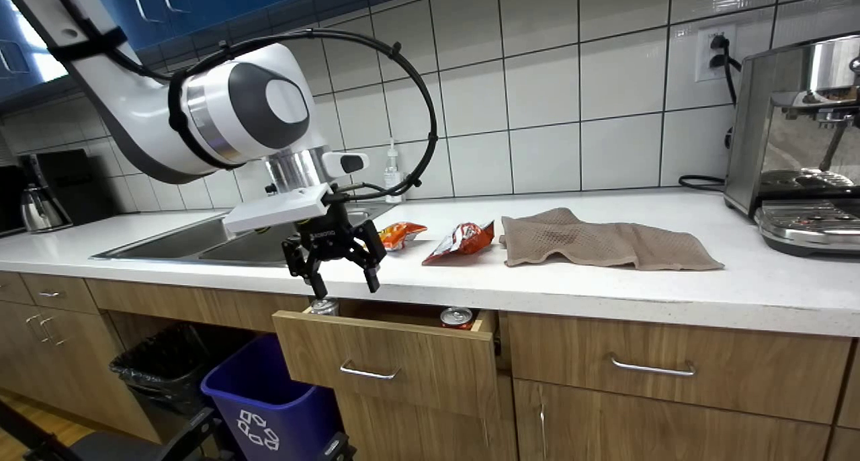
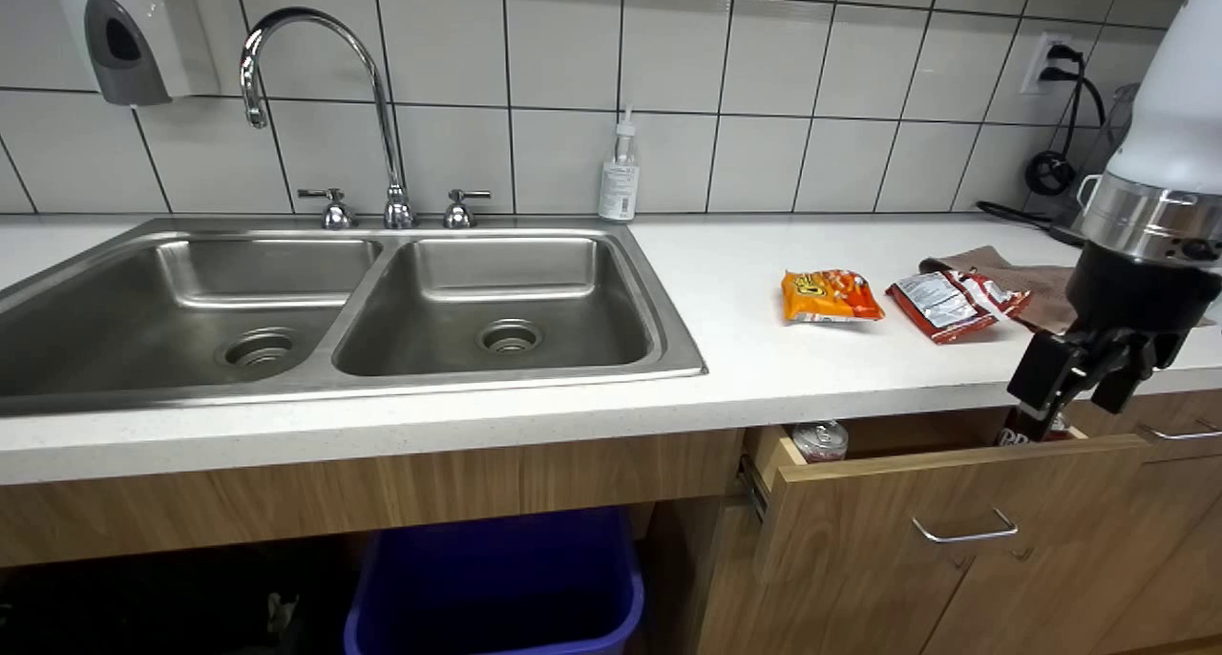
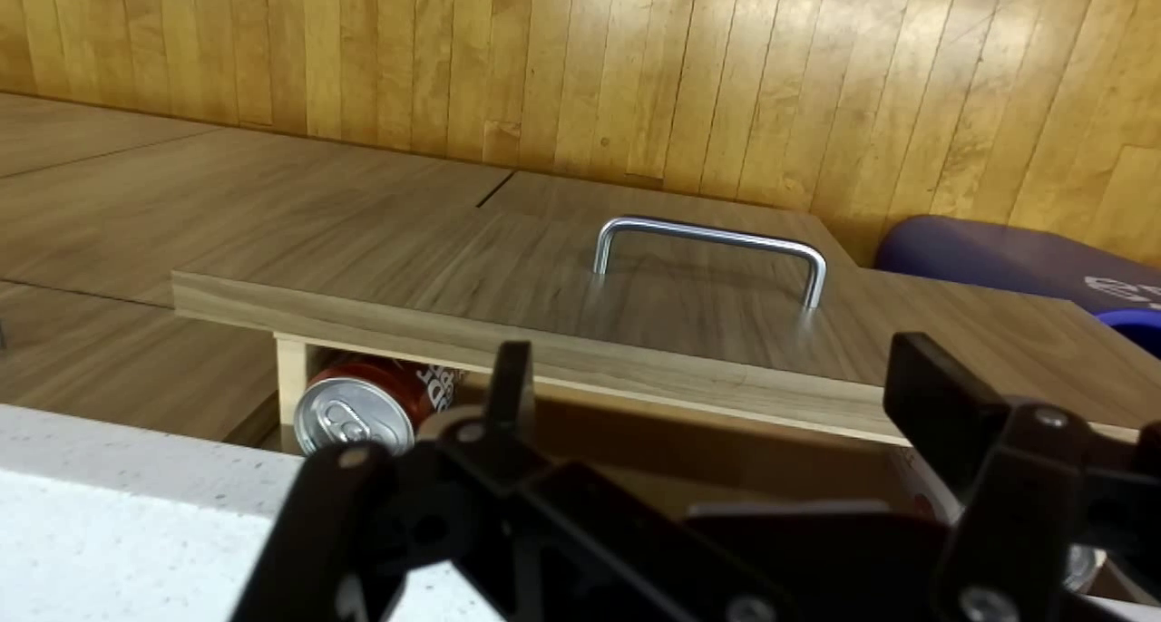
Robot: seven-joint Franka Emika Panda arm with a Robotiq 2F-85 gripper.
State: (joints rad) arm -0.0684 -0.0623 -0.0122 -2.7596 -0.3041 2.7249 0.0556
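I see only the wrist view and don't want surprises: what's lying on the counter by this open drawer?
Observer: An orange snack bag and a red snack bag lie there.
Operator: Anything else close to the red snack bag?
Observer: A brown cloth is spread beside it; I can't tell whether they touch.
Operator: And how high do the jaws show against the drawer front?
Observer: In both exterior views they show above its top edge, standing apart.
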